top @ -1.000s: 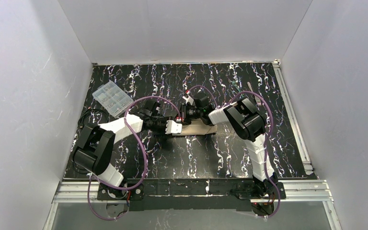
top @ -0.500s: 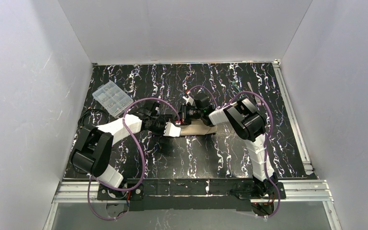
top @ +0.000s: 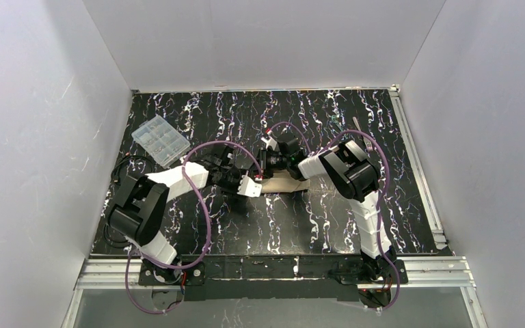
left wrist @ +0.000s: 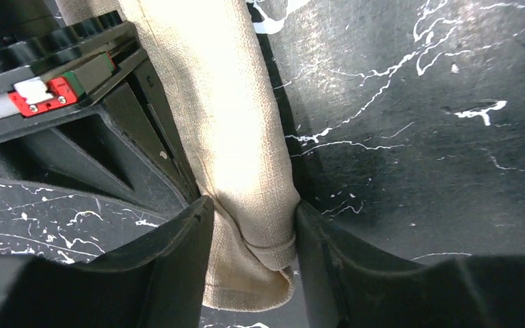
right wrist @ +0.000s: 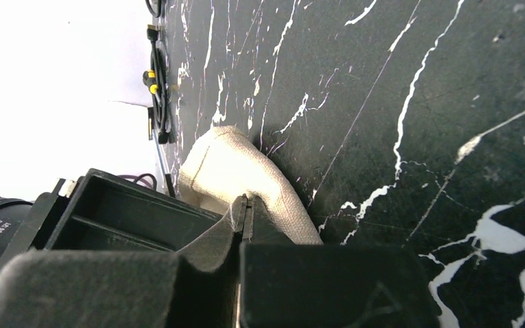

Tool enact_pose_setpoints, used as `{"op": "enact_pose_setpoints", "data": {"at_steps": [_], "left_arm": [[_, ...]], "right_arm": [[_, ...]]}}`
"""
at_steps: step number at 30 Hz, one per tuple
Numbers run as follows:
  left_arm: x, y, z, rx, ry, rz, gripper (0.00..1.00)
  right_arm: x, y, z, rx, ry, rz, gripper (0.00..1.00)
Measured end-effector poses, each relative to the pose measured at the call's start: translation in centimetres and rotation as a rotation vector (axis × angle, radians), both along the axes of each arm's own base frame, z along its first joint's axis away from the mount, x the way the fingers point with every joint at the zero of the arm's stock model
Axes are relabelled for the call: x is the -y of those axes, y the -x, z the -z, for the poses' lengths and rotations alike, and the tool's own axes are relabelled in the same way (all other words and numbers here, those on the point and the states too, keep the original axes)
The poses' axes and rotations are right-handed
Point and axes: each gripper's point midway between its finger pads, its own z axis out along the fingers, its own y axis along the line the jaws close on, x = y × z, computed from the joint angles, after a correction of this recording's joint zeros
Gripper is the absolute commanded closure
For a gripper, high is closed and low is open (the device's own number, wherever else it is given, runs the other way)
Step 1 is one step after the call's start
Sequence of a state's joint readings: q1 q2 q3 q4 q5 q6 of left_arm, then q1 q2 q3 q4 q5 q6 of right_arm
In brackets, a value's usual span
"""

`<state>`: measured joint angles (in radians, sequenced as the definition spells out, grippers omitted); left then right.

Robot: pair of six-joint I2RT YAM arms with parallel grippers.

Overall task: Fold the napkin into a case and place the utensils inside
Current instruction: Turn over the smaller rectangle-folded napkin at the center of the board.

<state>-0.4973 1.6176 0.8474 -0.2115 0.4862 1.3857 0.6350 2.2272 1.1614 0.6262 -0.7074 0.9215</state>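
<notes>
On a veined black marble-look tabletop (left wrist: 417, 137), the left gripper (left wrist: 253, 215) squeezes the coarse-woven beige napkin (left wrist: 222, 102), rolled narrow; the right gripper (right wrist: 246, 208) pinches a fold tight.

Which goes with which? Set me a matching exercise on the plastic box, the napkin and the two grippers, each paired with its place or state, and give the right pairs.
Things:
1. clear plastic box
2. left gripper
3. right gripper
4. napkin

Places or states:
a. jaws pinched shut on a napkin edge
b. far left on the table
c. folded into a narrow strip
d. jaws on either side of the strip's end

Pairs: 1-b, 2-d, 3-a, 4-c.
</notes>
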Motion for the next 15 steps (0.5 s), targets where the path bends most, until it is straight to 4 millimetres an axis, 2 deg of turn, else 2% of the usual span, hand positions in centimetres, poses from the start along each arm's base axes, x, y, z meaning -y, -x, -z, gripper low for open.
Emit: {"op": "enact_pose_setpoints", "data": {"at_steps": [2,3,5,8,10,12,13,14,15], "left_arm": [[0.3,-0.2,0.2,-0.005,-0.008,-0.004,0.80],[0.4,-0.3,0.4,-0.009,-0.013,-0.007,0.83],[0.5,-0.6,0.6,-0.011,-0.025,-0.012,0.82],[0.6,-0.8,0.6,-0.022,-0.035,-0.028,0.70],[0.6,-1.0,0.5,-0.023,-0.037,-0.043,0.70],[0.6,-1.1,0.5,-0.021,-0.037,-0.055,0.83],[0.5,-1.1,0.5,-0.023,-0.039,-0.062,0.94],[0.4,-1.1,0.6,-0.025,-0.044,-0.066,1.00],[0.4,-1.1,0.6,-0.025,-0.049,-0.070,1.00]], "right_arm": [[0.1,0.0,0.0,0.000,-0.001,0.001,0.99],[0.1,0.0,0.1,-0.001,-0.001,0.002,0.99],[0.3,0.0,0.1,-0.005,-0.004,0.003,0.99],[0.5,-0.2,0.1,-0.005,-0.007,0.009,0.99],[0.6,-0.4,0.1,-0.005,-0.007,0.014,0.99],[0.7,-0.5,0.1,-0.006,-0.007,0.016,0.99],[0.8,-0.4,0.1,-0.006,-0.006,0.016,0.99],[0.8,-0.4,0.2,-0.007,-0.007,0.015,0.99],[0.8,-0.3,0.2,-0.006,-0.008,0.014,0.99]]}}
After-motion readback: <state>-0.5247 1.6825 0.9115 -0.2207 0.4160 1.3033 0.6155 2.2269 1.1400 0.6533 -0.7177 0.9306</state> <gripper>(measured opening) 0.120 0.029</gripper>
